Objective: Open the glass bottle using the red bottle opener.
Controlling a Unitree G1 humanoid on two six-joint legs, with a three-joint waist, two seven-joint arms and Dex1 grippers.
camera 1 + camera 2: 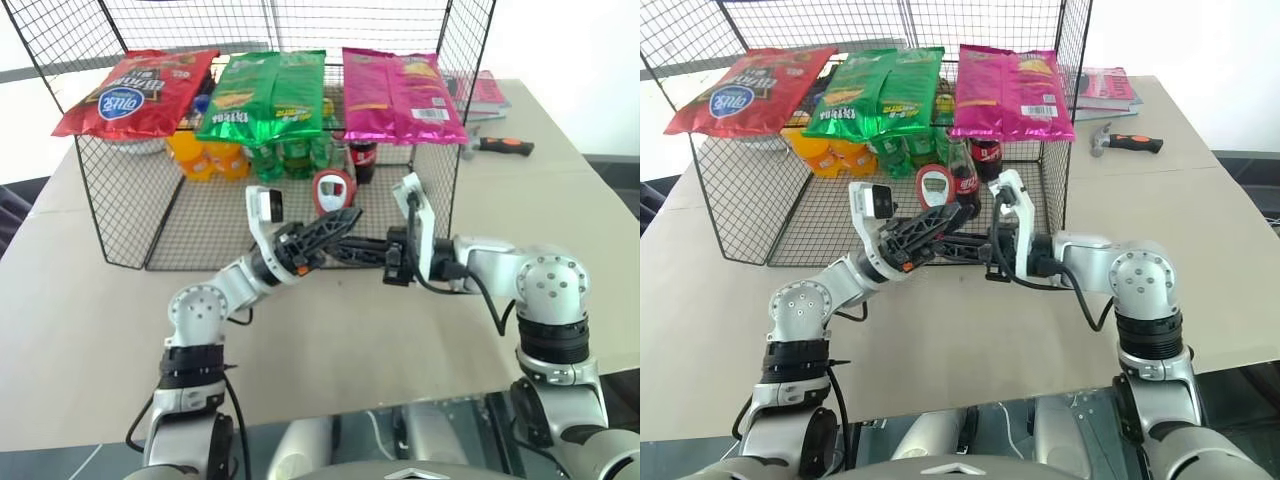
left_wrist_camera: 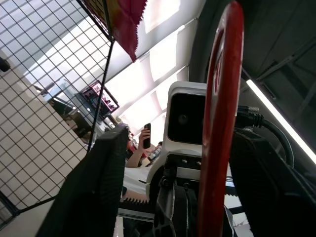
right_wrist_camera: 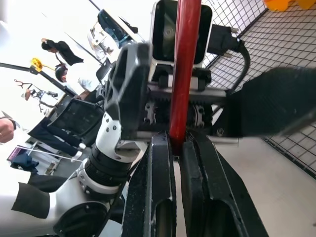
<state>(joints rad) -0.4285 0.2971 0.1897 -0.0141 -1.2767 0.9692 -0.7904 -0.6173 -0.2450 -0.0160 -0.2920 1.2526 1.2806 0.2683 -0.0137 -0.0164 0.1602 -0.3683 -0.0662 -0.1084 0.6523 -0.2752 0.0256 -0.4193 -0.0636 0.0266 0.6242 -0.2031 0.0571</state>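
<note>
Red opener: in the left eye view the red bottle opener (image 1: 331, 190) stands before the wire cage (image 1: 120, 215), its round head above the two grippers, which meet tip to tip under it. In the right eye view the glass bottle (image 1: 961, 178) stands just beside the opener, inside the cage. In the left wrist view the left gripper (image 2: 170, 197) has fingers spread apart around the opener. In the right wrist view the right gripper (image 3: 177, 148) is clamped on its handle.
</note>
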